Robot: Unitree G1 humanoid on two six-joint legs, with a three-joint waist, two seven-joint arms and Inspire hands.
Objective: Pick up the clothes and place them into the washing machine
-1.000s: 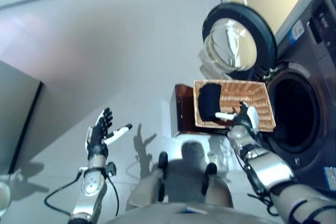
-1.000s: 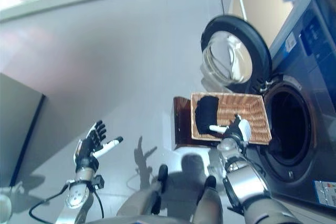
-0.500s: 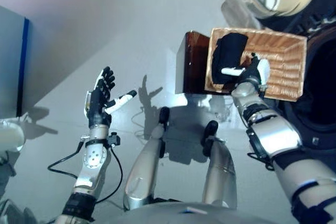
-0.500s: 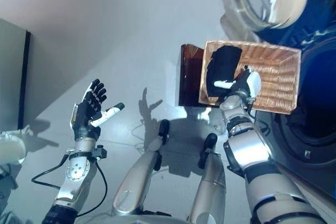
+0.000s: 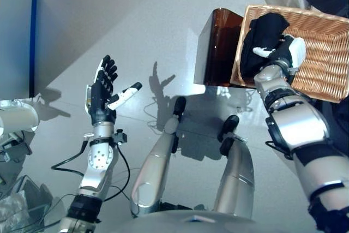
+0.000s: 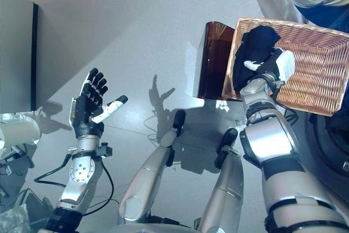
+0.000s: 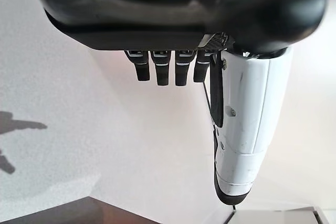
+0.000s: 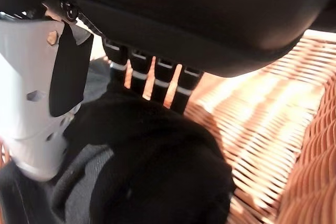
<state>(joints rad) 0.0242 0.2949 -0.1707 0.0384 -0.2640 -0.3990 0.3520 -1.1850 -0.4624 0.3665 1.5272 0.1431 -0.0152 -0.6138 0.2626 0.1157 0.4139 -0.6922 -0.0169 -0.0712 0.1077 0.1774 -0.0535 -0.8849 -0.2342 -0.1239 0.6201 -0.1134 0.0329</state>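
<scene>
While right hand [image 5: 282, 53] fingers curl on the black clothes [image 5: 262, 36] in the basket [image 5: 322, 64] — soft, light, grab the bunched top | left hand [image 5: 103, 94] spread wide, holding nothing

A wicker basket [image 5: 322, 53] sits on a stand [image 5: 217, 47] at the right of the floor [image 5: 147, 20]. A garment [image 5: 262, 39] lies in the basket's left end, with the right robot hand [image 5: 283, 53] on it. The left robot hand [image 5: 103, 94] hangs over the floor, well apart to the left.
</scene>
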